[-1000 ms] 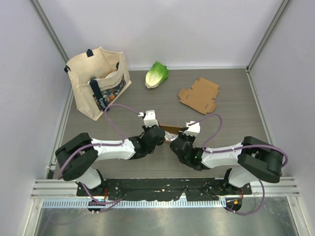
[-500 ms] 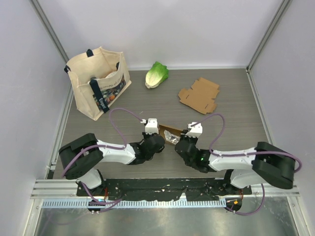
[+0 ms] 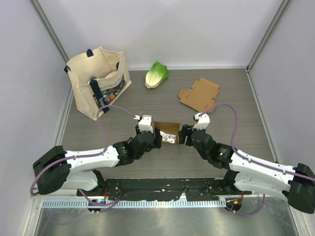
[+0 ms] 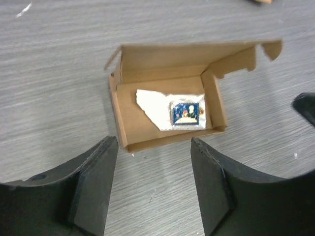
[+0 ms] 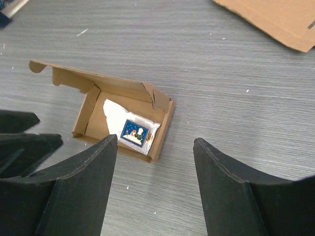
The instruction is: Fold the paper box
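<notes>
On the grey wood-grain table (image 3: 162,101) (pale walls (image 3: 172,29) on three sides), the paper box (image 3: 166,132) sits open, front-centre, between the left gripper (image 4: 155,147) and right gripper (image 5: 155,147), both spread wide, holding nothing.

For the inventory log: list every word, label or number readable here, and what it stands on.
Nothing can be read outright.
Beige canvas tote bag: dark print on its side, too small to read.
White packet with blue picture label, inside the small open brown cardboard box: no legible lettering.
Flat brown cardboard sheet: no text.
</notes>
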Controlling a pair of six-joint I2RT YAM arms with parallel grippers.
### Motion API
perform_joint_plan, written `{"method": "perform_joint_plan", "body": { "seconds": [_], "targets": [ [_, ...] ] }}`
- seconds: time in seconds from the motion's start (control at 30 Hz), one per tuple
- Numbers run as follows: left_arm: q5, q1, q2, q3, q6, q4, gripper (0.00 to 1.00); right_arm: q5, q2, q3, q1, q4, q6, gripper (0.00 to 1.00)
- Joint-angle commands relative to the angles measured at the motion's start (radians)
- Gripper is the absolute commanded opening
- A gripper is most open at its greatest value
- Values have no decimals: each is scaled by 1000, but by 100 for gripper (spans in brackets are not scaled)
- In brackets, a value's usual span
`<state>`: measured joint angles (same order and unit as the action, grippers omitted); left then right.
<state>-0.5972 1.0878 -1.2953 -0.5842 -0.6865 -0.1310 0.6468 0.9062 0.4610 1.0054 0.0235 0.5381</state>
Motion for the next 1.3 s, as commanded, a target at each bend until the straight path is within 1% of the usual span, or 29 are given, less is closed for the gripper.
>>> {"method": "perform_joint_plan", "body": {
  "seconds": [0.0,0.03,0.07,0.17,0.23,0.3,0.4,0.5,0.53,0.6,0.63,0.67,0.77,0.87,0.9,0.97,1.0,1.07,1.1,1.17,1.2,1.27],
  "targets": [
    [167,-103,96,17,36,10,66,-310,48,99,-129,102,-85,69],
    [197,-127,109,38,38,-19,68,-340,65,103,-154,99,-114,70],
    [241,-175,122,46,57,-36,68,-364,85,113,-195,99,-130,70],
    [335,-256,108,35,110,-78,65,-473,161,142,-247,63,-207,69],
    [376,-272,70,15,160,-114,60,-530,222,160,-278,32,-236,67],
    [398,-275,28,-3,200,-128,55,-549,259,185,-286,20,-273,66],
    [399,-275,-10,-25,217,-151,55,-546,301,199,-287,-16,-291,64],
    [375,-275,-33,-42,228,-159,55,-501,315,212,-286,-17,-294,59],
    [350,-275,-47,-54,229,-151,55,-492,315,214,-287,-51,-294,55],
    [335,-276,-62,-68,232,-141,52,-475,321,222,-287,-54,-296,51],
    [320,-275,-70,-75,229,-137,52,-470,324,225,-287,-57,-293,46],
    [318,-275,-71,-78,231,-137,52,-467,330,226,-287,-59,-293,44],
    [313,-275,-73,-85,234,-145,56,-447,336,229,-287,-65,-293,39],
    [312,-275,-82,-97,242,-139,55,-441,346,232,-287,-74,-293,35],
    [312,-276,-87,-101,242,-140,50,-444,356,238,-287,-74,-293,32],
    [310,-275,-102,-106,245,-139,45,-452,365,245,-287,-76,-291,28],
    [307,-276,-107,-112,246,-137,39,-460,373,248,-287,-79,-291,24],
    [306,-275,-116,-114,248,-137,33,-460,376,249,-287,-85,-285,20],
    [306,-275,-125,-120,254,-136,30,-457,376,248,-287,-91,-283,16],
    [298,-275,-133,-128,257,-128,26,-458,378,246,-287,-96,-276,13],
    [290,-275,-139,-137,258,-119,20,-460,379,246,-287,-100,-273,10],
    [287,-273,-147,-146,257,-110,15,-463,387,246,-286,-108,-251,6]
  ]
}}
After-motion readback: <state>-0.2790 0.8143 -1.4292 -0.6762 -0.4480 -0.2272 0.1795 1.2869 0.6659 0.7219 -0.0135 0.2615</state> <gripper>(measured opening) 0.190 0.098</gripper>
